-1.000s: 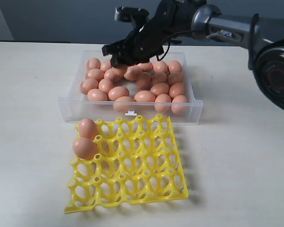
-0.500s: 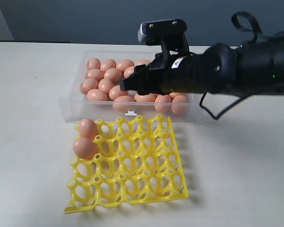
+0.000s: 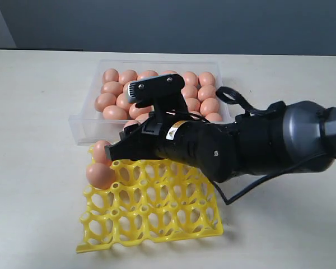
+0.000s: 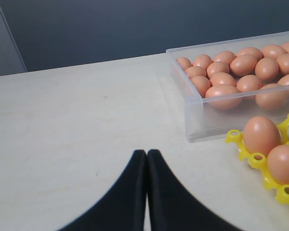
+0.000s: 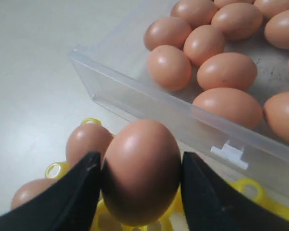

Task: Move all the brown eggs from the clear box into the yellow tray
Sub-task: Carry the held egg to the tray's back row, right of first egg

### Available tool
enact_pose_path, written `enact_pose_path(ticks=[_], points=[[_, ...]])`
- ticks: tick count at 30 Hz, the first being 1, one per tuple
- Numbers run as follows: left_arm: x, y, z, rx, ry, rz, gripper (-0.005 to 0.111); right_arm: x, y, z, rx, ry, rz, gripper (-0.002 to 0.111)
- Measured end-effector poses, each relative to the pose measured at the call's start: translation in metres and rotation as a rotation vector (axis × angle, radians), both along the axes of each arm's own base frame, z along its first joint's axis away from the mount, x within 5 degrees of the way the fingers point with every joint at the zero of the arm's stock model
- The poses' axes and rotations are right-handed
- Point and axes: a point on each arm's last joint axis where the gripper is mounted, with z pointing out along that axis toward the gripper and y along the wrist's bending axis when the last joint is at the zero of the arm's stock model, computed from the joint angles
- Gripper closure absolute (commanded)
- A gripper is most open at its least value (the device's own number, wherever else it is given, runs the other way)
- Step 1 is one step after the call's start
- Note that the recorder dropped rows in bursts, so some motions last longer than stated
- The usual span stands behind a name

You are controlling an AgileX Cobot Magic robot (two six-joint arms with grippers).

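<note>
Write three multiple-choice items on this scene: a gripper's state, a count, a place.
1. The left gripper is: A) open B) shut, empty C) shut on an egg.
2. Seated eggs in the yellow tray number: A) two B) none C) six.
3. The held egg in the right gripper is: A) under the tray B) in the left gripper C) over the tray.
Answers: B, its jaws meet with nothing between; A, two fill cups along one edge; C, yellow lattice shows below it.
</note>
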Motion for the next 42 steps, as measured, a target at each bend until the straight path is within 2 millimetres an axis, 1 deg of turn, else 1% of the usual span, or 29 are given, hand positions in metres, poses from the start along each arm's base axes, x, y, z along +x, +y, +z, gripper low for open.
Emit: enact_pose_path(ticks=[11, 16, 24, 31, 34, 35, 38, 42], points=[[0.0, 0.0, 0.0, 0.0, 0.0, 0.0, 0.106, 0.006, 0.007, -0.023, 0.061, -0.003, -0.037, 0.109], [0.0, 0.0, 0.0, 0.0, 0.0, 0.0, 0.106, 0.006, 0.01, -0.036, 0.06, 0.028, -0.021, 0.109], [0.0, 0.0, 0.0, 0.0, 0.0, 0.0, 0.106, 0.008, 0.013, -0.03, 0.129, -0.025, -0.024, 0.109], [0.0, 0.0, 0.0, 0.0, 0.0, 0.0, 0.106, 0.006, 0.013, -0.033, 0.098, 0.001, 0.003, 0.109], [0.0, 0.0, 0.0, 0.0, 0.0, 0.0, 0.106, 0.005, 0.013, -0.033, 0.093, 0.006, 0.007, 0.099], [0.0, 0.0, 0.0, 0.0, 0.0, 0.0, 0.106, 0.005, 0.013, -0.034, 0.088, 0.012, 0.008, 0.093], [0.0, 0.0, 0.0, 0.0, 0.0, 0.0, 0.106, 0.003, 0.012, -0.036, 0.069, 0.035, 0.01, 0.081], [0.0, 0.0, 0.0, 0.0, 0.0, 0.0, 0.106, 0.003, 0.012, -0.037, 0.067, 0.043, 0.008, 0.072]])
